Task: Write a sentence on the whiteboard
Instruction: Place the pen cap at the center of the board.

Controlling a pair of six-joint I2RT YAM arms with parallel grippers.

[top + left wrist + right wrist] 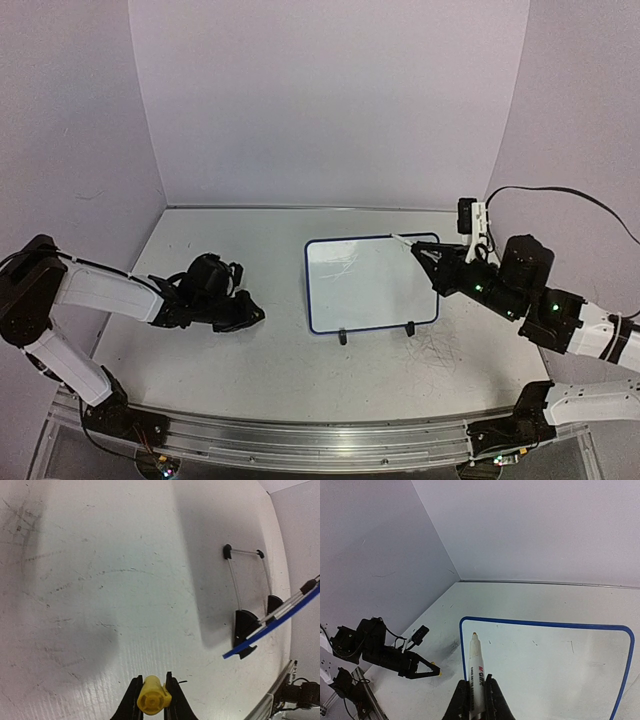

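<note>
While we clench right pincer (477, 697) on white plastic marker (476, 670), nib toward small navy-rimmed white whiteboard (375, 295) centred on pale worktop (250, 380) for writing, left pincer (243, 314) clamps yellow cap (151, 700), parked clear.

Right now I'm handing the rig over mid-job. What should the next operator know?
Left claw: shut on the yellow cap, parked left of the whiteboard.
Right claw: shut on the marker, tip at the board's far right corner; contact cannot be told.
Done: marker uncapped and in hand.
Board: only faint strokes, nothing readable.
Left: write the sentence, probably recap afterwards.
</note>
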